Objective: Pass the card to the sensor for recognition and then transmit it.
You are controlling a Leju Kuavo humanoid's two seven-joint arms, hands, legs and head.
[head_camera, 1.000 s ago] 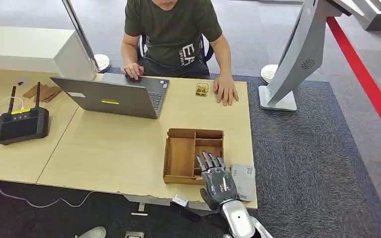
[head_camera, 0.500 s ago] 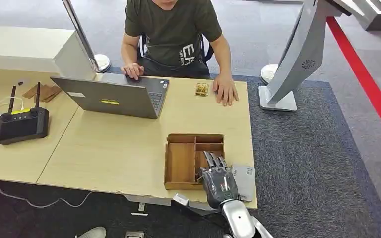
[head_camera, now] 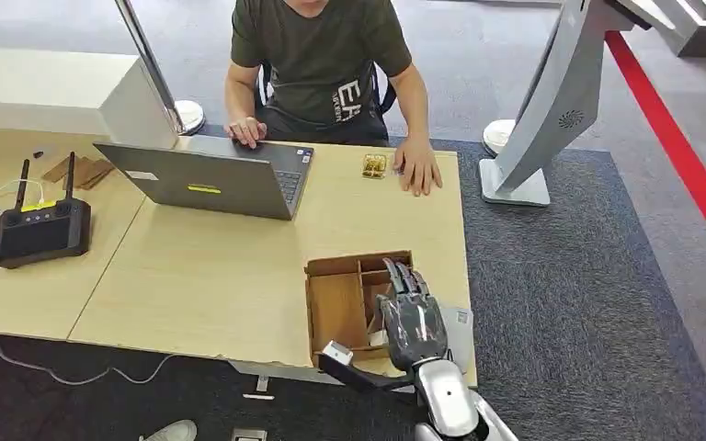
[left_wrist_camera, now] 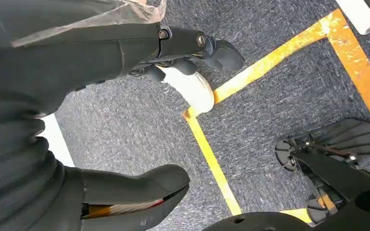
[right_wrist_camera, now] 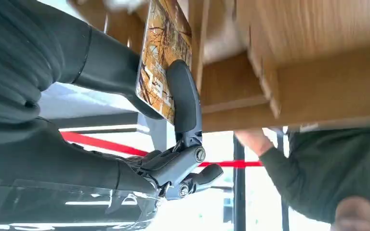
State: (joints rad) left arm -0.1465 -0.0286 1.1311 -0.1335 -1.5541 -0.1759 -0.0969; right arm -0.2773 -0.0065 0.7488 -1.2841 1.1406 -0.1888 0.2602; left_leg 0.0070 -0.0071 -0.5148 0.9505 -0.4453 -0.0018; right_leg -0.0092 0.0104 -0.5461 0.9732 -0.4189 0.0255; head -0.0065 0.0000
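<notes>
We saw the right hand [head_camera: 411, 317] over the wooden tray [head_camera: 335, 308] on the counter [head_camera: 211, 266], pinching the card [right_wrist_camera: 163, 62] between thumb and finger, card edge-on inside the hand, long axis running along the fingers toward the tray. Left hand [left_wrist_camera: 125, 125] hung over the floor, holding nothing, much farther off.
</notes>
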